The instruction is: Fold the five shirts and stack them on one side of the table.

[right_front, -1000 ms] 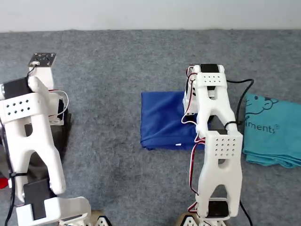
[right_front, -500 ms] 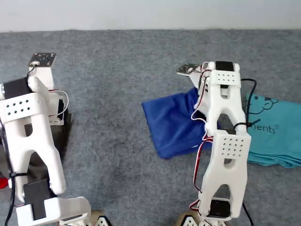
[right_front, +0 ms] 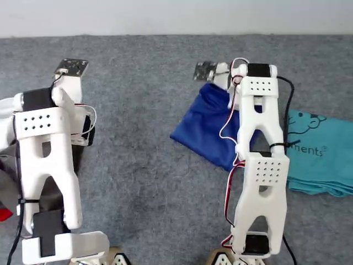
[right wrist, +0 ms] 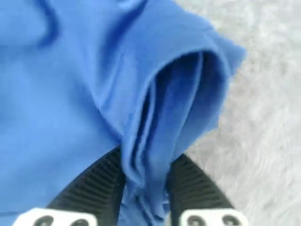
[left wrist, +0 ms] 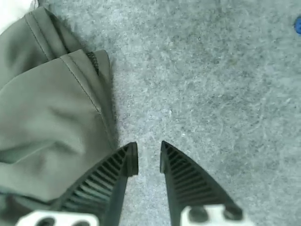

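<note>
Where the high view looks down over the grey carpeted table (right_front: 138,66), the blue shirt (right_front: 204,130) lies bunched and skewed near the middle, one corner drawn up toward the far edge. The right arm (right_front: 259,165) stretches over the near side of the blue shirt, and its wrist end sits at that raised corner. A teal shirt (right_front: 320,160) lies flat just beside the blue shirt on the right, with the arm crossing the line between them, so I cannot tell whether the two cloths touch. The left arm (right_front: 47,160) stands well apart from the blue shirt on the left, and a dark olive shirt (right_front: 85,154) shows under it.

From the left wrist, the left gripper (left wrist: 148,151) hangs over bare carpet, its two black ribbed fingers (left wrist: 117,172) parted only narrowly with nothing between them. The olive shirt (left wrist: 51,117) lies in soft folds, stitched hems showing, just beside one finger; whether that finger touches the cloth is not clear. A speck of the blue shirt (left wrist: 298,24) shows at the far edge of the carpet.

From the right wrist, the right gripper (right wrist: 146,167) is clamped on a thick fold of the blue shirt (right wrist: 61,84). Several layers are pinched between the fingers (right wrist: 96,181), and the fold stands up from them as an open loop. Pale carpet (right wrist: 263,132) shows beyond the blue shirt.
</note>
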Tool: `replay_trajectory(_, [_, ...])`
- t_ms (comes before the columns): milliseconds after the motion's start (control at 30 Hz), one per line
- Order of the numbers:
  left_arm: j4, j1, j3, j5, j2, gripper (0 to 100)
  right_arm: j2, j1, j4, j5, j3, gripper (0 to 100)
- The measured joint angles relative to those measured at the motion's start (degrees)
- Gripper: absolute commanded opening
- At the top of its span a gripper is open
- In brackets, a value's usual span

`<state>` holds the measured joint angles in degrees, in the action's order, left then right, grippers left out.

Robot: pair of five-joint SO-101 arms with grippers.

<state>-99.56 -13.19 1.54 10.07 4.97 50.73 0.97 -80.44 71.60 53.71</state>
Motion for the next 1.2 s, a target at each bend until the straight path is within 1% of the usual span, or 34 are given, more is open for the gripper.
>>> replay_trajectory(67, [0.0, -0.4, 0.0, 0.0, 0.0, 9, 0.0, -0.2, -0.9, -8.0, 2.5, 24.7])
replay_trajectory(267, [0.0, -2.2, 0.0, 0.0, 0.0, 9, 0.0, 0.2, -5.9, -32.0, 11.1, 25.1])
replay_trajectory(400, [0.0, -2.2, 0.0, 0.0, 0.0, 9, 0.0, 1.2, -12.5, -45.5, 13.9, 25.1])
replay_trajectory(500, [0.0, -2.2, 0.0, 0.0, 0.0, 9, 0.0, 1.8, -18.9, -57.8, 16.1, 25.1])
replay_trajectory(667, [0.0, -2.2, 0.0, 0.0, 0.0, 9, -0.1, 2.5, -20.0, -78.6, 16.4, 25.1])
replay_trajectory(767, [0.0, -2.2, 0.0, 0.0, 0.0, 9, -2.0, 3.1, -20.0, -82.5, 14.4, 25.4])
replay_trajectory(833, [0.0, -2.2, 0.0, 0.0, 0.0, 9, -5.5, 4.0, -20.0, -84.7, 10.5, 29.0])
replay_trajectory(1033, [0.0, -2.2, 0.0, 0.0, 0.0, 9, -18.1, 7.3, -20.0, -93.0, -8.1, 51.5])
replay_trajectory(1067, [0.0, -2.2, 0.0, 0.0, 0.0, 9, -18.8, 7.6, -20.0, -94.6, -10.6, 53.1])
replay_trajectory(1200, [0.0, -2.2, 0.0, 0.0, 0.0, 9, -18.7, 7.2, -19.5, -100.2, -14.9, 53.3])
